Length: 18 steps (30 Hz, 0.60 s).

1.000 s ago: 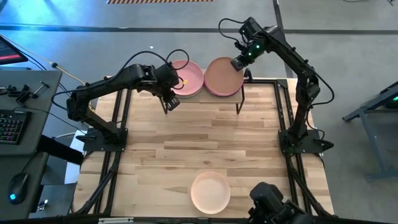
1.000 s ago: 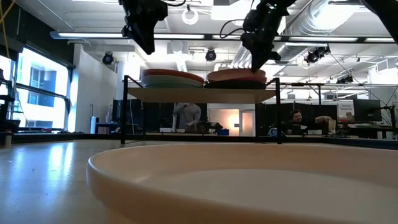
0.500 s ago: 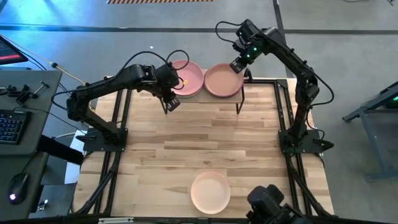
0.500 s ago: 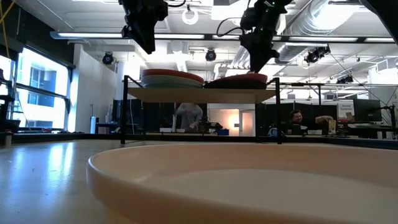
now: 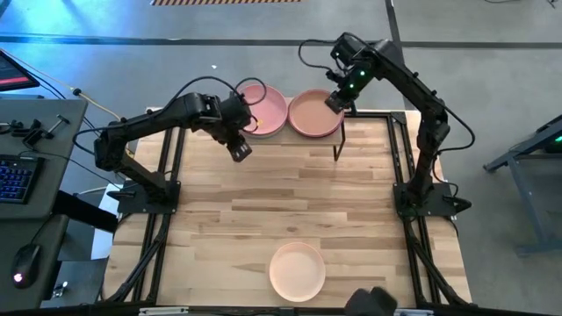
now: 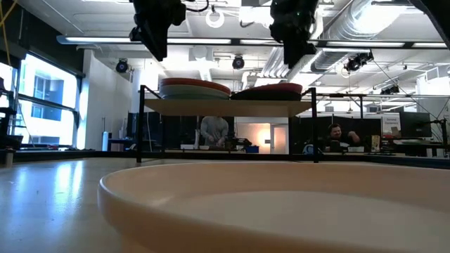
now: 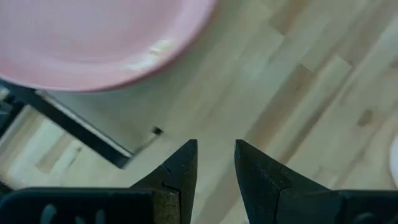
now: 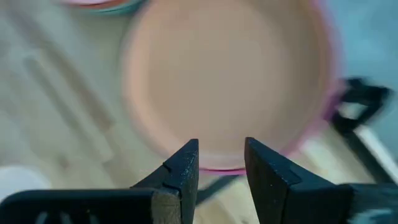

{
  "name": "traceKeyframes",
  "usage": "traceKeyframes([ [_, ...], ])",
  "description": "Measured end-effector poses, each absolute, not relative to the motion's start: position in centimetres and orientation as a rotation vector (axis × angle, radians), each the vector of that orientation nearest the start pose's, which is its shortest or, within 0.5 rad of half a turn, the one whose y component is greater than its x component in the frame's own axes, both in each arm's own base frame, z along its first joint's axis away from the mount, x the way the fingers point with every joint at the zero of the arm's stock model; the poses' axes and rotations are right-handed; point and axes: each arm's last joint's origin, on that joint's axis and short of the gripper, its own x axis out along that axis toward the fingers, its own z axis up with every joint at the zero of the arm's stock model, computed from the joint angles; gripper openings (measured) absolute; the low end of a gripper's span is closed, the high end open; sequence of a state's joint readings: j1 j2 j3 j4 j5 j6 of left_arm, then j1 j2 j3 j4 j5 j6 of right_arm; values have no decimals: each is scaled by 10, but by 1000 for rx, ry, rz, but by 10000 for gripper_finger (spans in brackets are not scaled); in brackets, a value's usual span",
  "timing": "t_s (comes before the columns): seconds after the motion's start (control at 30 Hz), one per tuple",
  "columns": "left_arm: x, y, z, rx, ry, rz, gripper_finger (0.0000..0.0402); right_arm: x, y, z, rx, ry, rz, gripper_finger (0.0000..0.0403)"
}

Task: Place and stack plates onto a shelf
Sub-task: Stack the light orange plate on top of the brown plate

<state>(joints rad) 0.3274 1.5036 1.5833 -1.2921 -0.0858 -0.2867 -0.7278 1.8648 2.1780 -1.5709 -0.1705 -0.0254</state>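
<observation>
- Right hand: has let go of the tan-brown plate and risen off its rim. Fingers spread a little, holding nothing. It hangs above the far right part of the shelf.
- Tan-brown plate: a second ago it was tilted under the right hand; it now lies flat on top of the right-hand stack, on a magenta plate whose rim shows beneath it. Judged placed.
- Left hand: has drawn slightly back from the shelf toward the desk's middle. It hovers just off the shelf's near left corner, fingers slightly spread, empty.
- Pink plate: on top of the left-hand stack on the shelf, unmoved.
- Cream plate: alone at the near edge of the desk, well apart from the shelf, unmoved.
- Status: both stacks rest on the shelf at the desk's far edge. The cream plate is judged the last one left to carry over, and both hands are free for it.
</observation>
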Motion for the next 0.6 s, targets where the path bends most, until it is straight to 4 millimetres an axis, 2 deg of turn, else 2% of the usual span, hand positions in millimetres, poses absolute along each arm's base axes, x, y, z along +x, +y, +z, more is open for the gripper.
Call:
traceKeyframes([
  [0.27, 267, 63, 355, -370, 1178, 467, 97, 294, -171, 398, 458, 1167, -258, 108],
  [0.6, 256, 38, 351, -273, 1342, 475, 97, 327, -93, 398, 368, 1212, -90, 108],
])
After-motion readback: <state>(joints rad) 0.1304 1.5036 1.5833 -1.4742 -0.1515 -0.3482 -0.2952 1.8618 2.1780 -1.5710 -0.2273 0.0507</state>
